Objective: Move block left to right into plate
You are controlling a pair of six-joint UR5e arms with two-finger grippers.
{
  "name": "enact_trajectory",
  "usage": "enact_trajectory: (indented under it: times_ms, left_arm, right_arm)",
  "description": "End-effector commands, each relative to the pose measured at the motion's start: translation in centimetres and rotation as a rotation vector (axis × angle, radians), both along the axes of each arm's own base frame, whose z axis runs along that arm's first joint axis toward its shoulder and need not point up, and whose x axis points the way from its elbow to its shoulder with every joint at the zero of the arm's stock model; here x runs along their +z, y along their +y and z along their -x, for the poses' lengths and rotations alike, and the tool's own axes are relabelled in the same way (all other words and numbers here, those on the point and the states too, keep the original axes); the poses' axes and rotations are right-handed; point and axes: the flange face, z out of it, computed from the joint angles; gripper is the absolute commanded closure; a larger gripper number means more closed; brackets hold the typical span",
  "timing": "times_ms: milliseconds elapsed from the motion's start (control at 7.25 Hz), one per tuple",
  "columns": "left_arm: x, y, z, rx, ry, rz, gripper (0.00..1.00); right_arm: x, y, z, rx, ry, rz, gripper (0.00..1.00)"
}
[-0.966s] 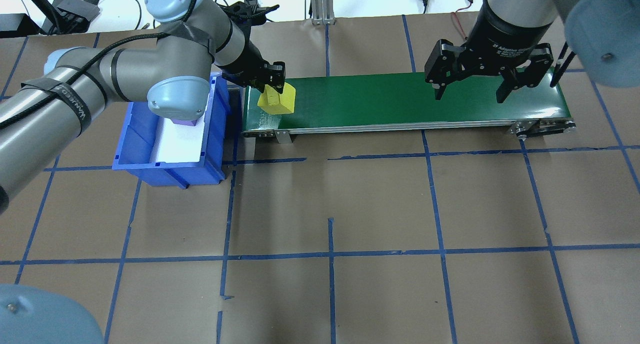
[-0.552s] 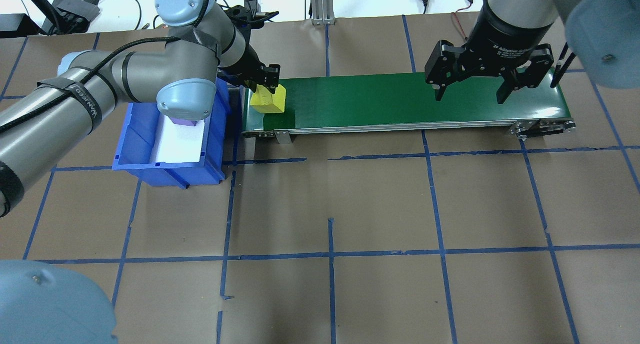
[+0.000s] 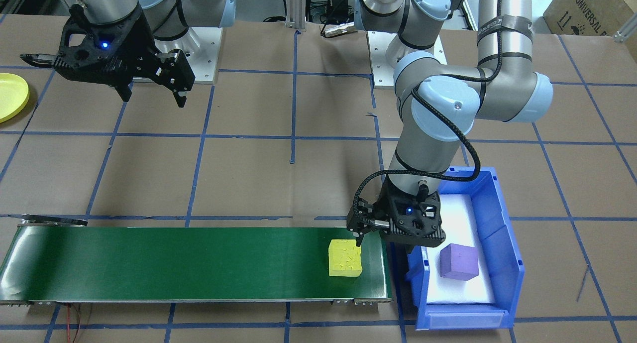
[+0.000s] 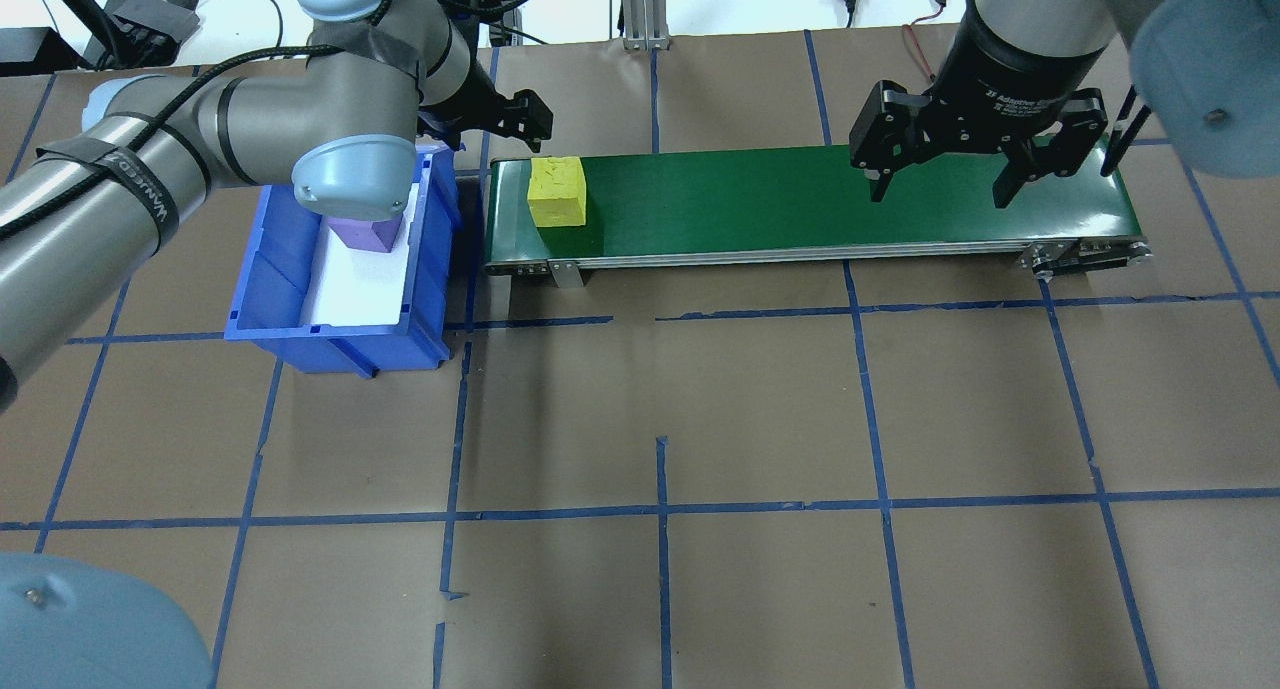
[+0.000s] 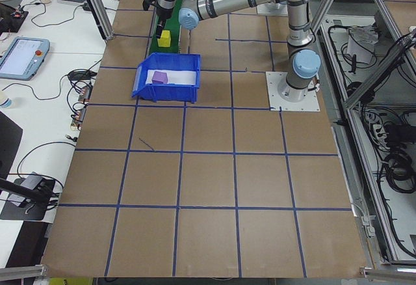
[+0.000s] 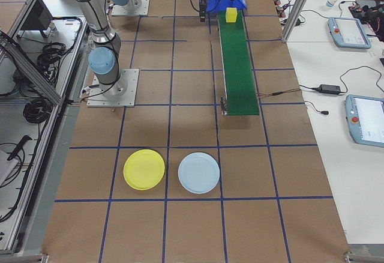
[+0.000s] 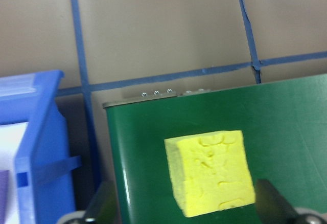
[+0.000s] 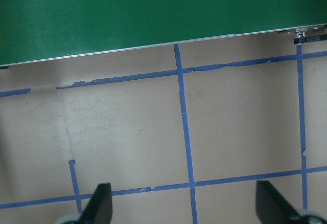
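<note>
Yellow block (image 4: 558, 191) flat on green conveyor belt (image 4: 800, 204), at end nearest blue bin (image 4: 340, 339). Left claw (image 3: 371, 233) wide open, empty, just beside block, not touching. Right claw (image 4: 935, 184) open, empty, above tabletop beside belt. Yellow plate (image 6: 144, 169) on tabletop (image 4: 660, 419), well apart from belt. Purple block (image 3: 459, 261) in bin.

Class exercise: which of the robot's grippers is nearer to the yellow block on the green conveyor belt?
Left. The left gripper hangs open just beyond the yellow block, at the belt's bin end. The right gripper hovers open over the tabletop beside the conveyor belt.
</note>
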Motion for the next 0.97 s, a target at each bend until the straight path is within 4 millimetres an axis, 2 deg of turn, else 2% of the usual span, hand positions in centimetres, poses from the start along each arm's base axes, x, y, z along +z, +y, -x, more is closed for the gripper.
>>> enact_trajectory:
  times_ms: [0,138,276,414,552,828]
  left_arm:
    - [1.2,-1.2,-6.6,0.090,-0.010,0.018,0.00]
    - [0.8,-1.6,-8.7,0.122,-0.013,0.009,0.00]
    - [0.1,-2.0,-10.5,0.119,-0.031,-0.001,0.00]
    - [-1.0,-2.6,-14.2,0.096,-0.049,-0.016,0.00]
    - [-2.6,-3.1,-15.6,0.100,-0.050,-0.039,0.00]
    - [-5.4,-3.8,-16.0,0.102,-0.055,-0.080,0.00]
  right_arm:
    - [0.2,-0.4,0.8,0.020,0.007,0.006,0.00]
    - [0.2,-0.7,1.2,0.040,0.010,0.011,0.00]
    - [1.4,-1.0,2.3,0.016,0.010,0.036,0.00]
    - [0.9,-1.7,3.5,-0.007,0.014,0.027,0.00]
    - [0.8,-2.0,4.3,-0.023,0.016,0.033,0.00]
    - [-1.8,-3.2,6.2,-0.036,0.149,-0.025,0.00]
